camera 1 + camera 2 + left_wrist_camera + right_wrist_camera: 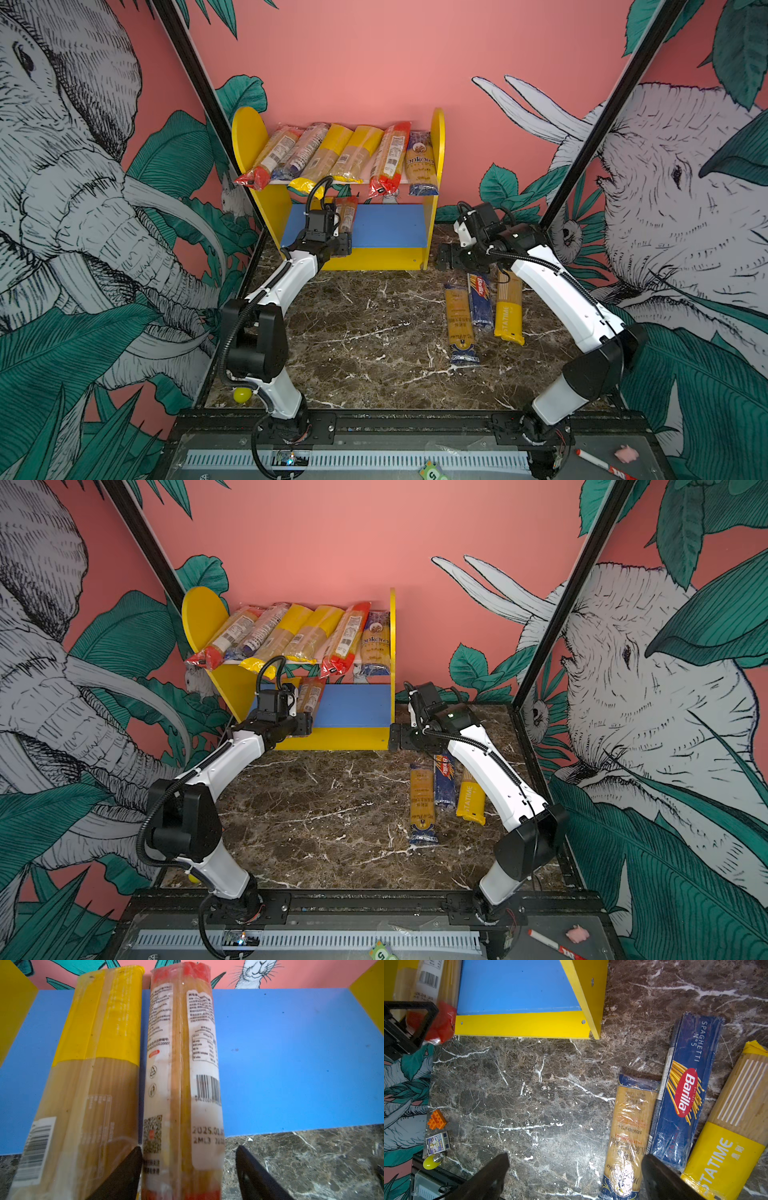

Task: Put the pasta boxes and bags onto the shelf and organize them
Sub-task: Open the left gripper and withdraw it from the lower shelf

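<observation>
The shelf (pixel 249 137) (pixel 203 617) stands at the back, with several pasta bags (pixel 345 153) slanting across its upper board. On the blue lower board (pixel 291 1053) a red-ended bag (pixel 182 1084) (pixel 345 214) lies beside a yellow-ended bag (pixel 97 1064). My left gripper (pixel 189 1147) (pixel 343 235) is open around the red-ended bag's near end, with a gap on one side. My right gripper (pixel 575 1155) (pixel 446 257) is open over the table by the shelf's right front corner. A blue-ended bag (pixel 629 1126), the Barilla box (pixel 683 1093) and a yellow-ended bag (pixel 733 1118) lie on the table.
At the table's left edge lie an orange toy brick (pixel 437 1119), a small card (pixel 438 1142) and a yellow bulb (pixel 430 1162). A marker pen (pixel 598 461) and a pink lump (pixel 625 453) sit on the front ledge. Black frame posts flank the shelf.
</observation>
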